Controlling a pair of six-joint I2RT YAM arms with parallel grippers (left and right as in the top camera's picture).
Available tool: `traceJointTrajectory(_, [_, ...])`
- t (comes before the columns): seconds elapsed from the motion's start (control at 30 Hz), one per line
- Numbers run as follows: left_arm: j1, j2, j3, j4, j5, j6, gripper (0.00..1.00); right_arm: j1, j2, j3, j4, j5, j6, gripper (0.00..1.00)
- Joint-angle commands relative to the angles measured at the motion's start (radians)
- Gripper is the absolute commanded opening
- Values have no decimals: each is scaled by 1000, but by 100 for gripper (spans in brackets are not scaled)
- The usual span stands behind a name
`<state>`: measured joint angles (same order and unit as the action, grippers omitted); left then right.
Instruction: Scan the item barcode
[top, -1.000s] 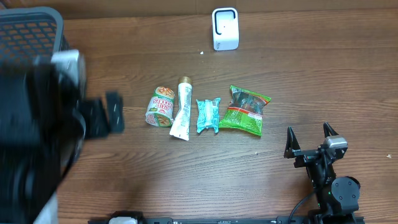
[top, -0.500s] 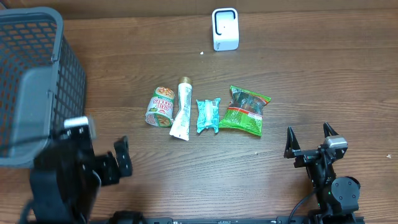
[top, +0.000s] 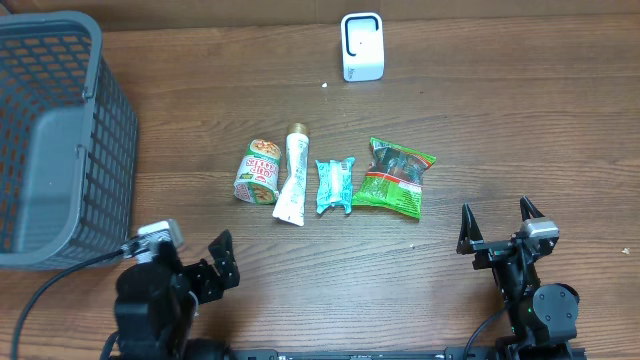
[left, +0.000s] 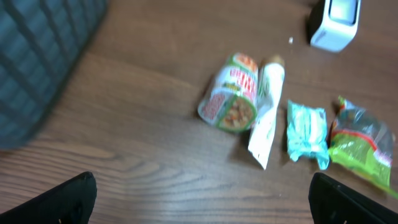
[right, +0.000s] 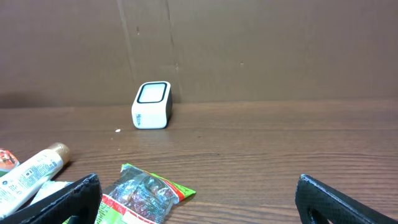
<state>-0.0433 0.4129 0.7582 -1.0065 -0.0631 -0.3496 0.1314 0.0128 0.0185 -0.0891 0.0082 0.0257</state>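
1. At the far-left corner of the bench (top: 520, 110) I have a grey mesh basket (top: 60, 130). It stands upright with its open top facing my overhead camera.
2. My left claw (left: 202, 183) sits near the front edge, left of centre. Its fingers are spread wide and it is released, with nothing between them. It points towards the row of goods.
3. Mid-bench, the row starts with a cup of noodles (top: 260, 172) lying on its side.
4. Just beside it, on its right, lies a white tube (top: 292, 180). Its cap points to the far edge, and the two look to be touching.
5. Next is a small teal packet (top: 335, 185), lying flat close to the tube.
6. The white barcode scanner (top: 361, 46) stands upright at the far edge, about centre. It is well apart from the row.
7. A green snack bag (top: 395, 178) closes the row, just right of the teal packet.
8. My right claw (top: 496, 220) rests near the front edge, right of centre. It is fully released and empty, well apart from the snack bag. Its wrist view faces the scanner.
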Motion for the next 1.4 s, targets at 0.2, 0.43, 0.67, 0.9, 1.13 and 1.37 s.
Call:
traceJointTrajectory(0.2, [4, -8, -111, 41, 55, -32, 100, 2, -10, -10, 8, 13, -4, 100])
traceJointTrajectory(0.43, [4, -8, -111, 39, 64, -33, 100, 2, -10, -10, 8, 13, -4, 100])
traceJointTrajectory(0.67, [4, -8, -111, 35, 75, -32, 100, 2, -10, -10, 8, 13, -4, 100])
traceJointTrajectory(0.9, [4, -8, -111, 35, 75, -32, 100, 2, -10, -10, 8, 13, -4, 100])
traceJointTrajectory(1.13, [4, -8, -111, 35, 75, -32, 100, 2, -10, -10, 8, 13, -4, 100])
traceJointTrajectory(1.37, [4, -10, -119, 35, 75, -32, 100, 2, -10, -10, 8, 13, -4, 100])
